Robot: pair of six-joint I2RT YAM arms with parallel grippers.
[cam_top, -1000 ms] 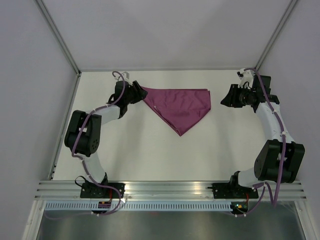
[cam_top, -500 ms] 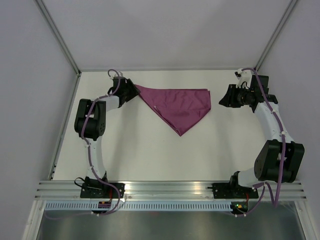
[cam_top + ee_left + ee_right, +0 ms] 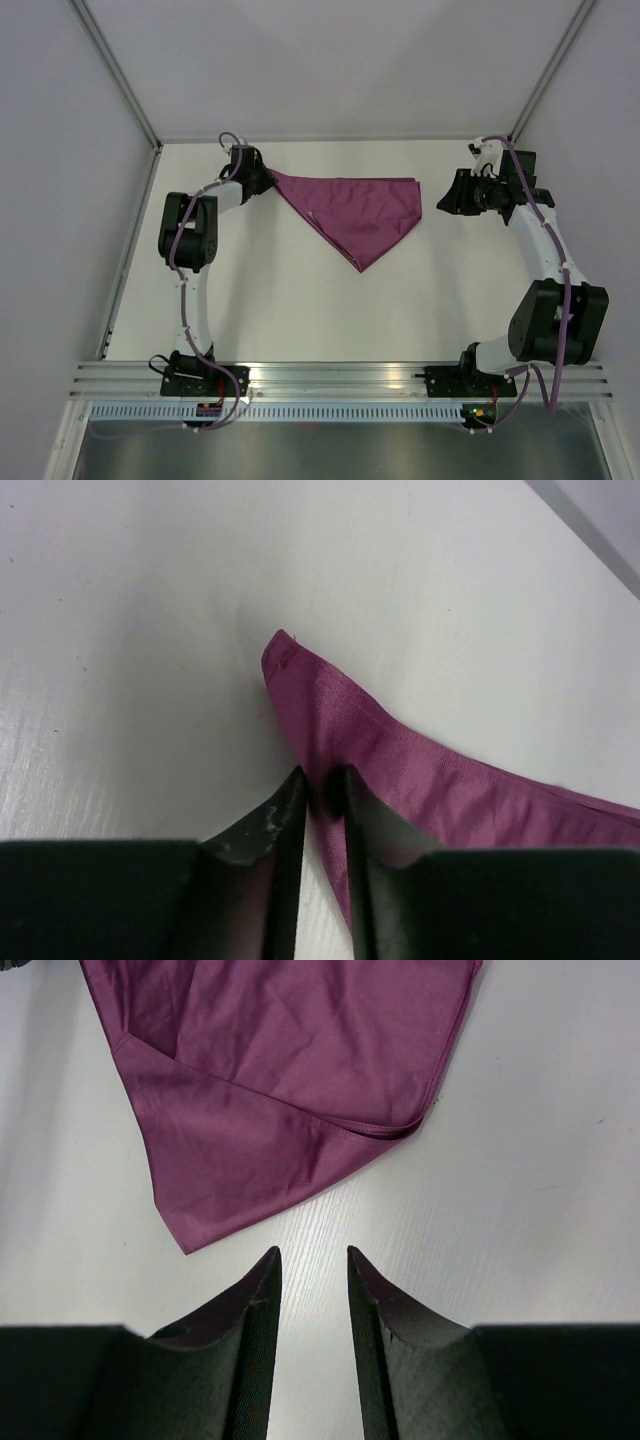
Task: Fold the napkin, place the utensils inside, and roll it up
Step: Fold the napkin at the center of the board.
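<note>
The plum-magenta napkin [image 3: 360, 210] lies folded into a triangle at the back middle of the table, its point toward the near side. My left gripper [image 3: 268, 178] is shut on the napkin's far left corner [image 3: 330, 720], the cloth pinched between the jaws. My right gripper [image 3: 440, 200] is open and empty just right of the napkin's right corner, over bare table; the napkin fills the top of the right wrist view [image 3: 280, 1070]. No utensils are in view.
The white table [image 3: 300, 310] has walls at the left, back and right, with metal frame posts [image 3: 120, 70] in the back corners. An aluminium rail [image 3: 340, 378] runs along the near edge by the arm bases.
My left arm has lowered toward the table at the napkin's left corner. The right gripper has edged slightly toward the napkin.
</note>
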